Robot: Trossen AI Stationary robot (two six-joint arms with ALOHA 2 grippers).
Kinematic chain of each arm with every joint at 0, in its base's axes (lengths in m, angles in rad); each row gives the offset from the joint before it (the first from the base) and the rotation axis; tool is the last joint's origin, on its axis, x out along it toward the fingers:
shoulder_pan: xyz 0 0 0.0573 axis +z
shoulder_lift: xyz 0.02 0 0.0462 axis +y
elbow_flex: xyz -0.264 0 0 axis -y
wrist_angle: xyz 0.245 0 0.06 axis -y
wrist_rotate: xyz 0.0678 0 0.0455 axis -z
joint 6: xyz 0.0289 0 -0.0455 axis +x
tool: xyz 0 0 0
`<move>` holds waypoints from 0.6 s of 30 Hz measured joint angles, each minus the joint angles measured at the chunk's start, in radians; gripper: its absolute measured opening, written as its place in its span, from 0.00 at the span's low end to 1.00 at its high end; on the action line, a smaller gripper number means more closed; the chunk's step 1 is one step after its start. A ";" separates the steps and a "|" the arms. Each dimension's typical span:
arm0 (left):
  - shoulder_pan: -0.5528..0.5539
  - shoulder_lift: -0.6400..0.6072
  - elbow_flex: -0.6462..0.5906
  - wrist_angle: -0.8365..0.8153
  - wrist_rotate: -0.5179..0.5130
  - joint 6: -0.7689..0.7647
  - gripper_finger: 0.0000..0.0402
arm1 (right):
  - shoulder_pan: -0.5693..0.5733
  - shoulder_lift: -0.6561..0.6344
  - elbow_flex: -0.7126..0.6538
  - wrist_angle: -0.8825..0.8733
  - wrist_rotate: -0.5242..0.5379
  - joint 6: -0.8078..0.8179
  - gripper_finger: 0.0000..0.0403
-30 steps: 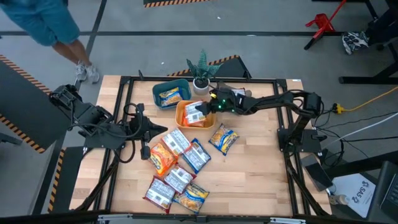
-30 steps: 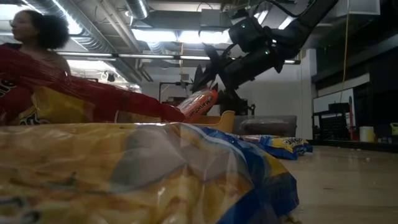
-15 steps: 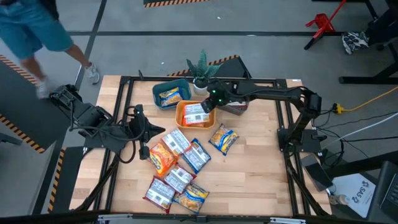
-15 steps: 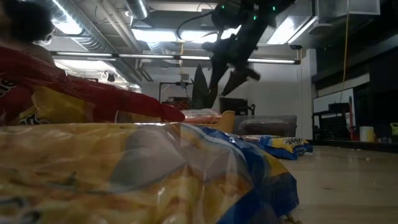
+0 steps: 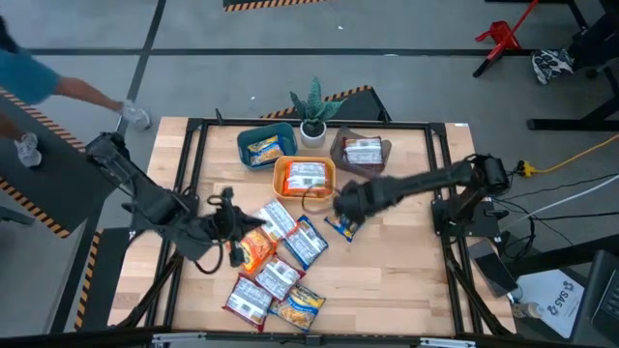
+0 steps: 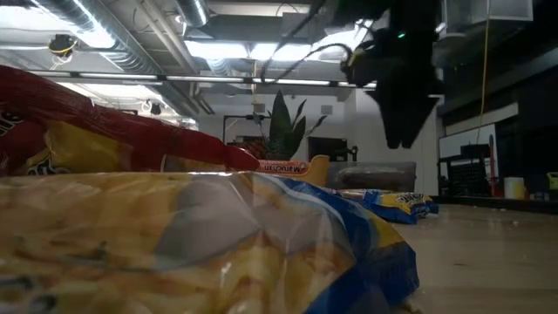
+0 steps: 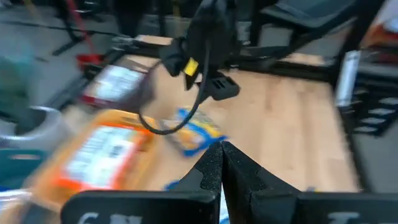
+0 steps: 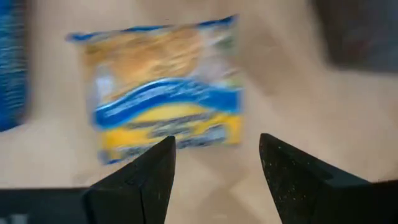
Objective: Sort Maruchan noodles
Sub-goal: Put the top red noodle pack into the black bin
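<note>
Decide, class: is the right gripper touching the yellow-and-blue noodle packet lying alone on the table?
Apart. The right wrist view shows the open right gripper above the yellow-and-blue packet, with bare table between the right fingertip and packet.

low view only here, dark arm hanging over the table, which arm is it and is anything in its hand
Observer: It's the right arm; the right hand is open and empty, above a yellow-and-blue packet.
Operator: is that packet on its own
Observer: Yes, the high view shows it lying apart from the main pile of packets.
Operator: where's the other arm
Observer: The left hand is shut, at the left edge of that pile.
Operator: bins filled yet
Observer: Teal bin, orange bin and grey bin each show one packet.
</note>
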 joint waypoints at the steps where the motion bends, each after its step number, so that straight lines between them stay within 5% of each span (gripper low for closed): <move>1: 0.004 0.000 -0.050 0.084 0.033 0.000 0.00 | 0.037 -0.004 -0.021 0.041 0.000 0.043 0.54; 7: -0.007 0.000 -0.338 0.476 0.250 -0.005 0.00 | 0.255 -0.013 -0.119 0.487 0.086 0.136 0.54; 12: -0.053 0.047 -0.465 0.538 0.268 0.029 0.00 | 0.382 0.020 -0.162 0.935 0.178 -0.354 0.54; 18: -0.041 0.159 -0.513 0.554 0.253 -0.031 0.00 | 0.391 0.127 -0.096 1.023 0.267 -0.731 0.54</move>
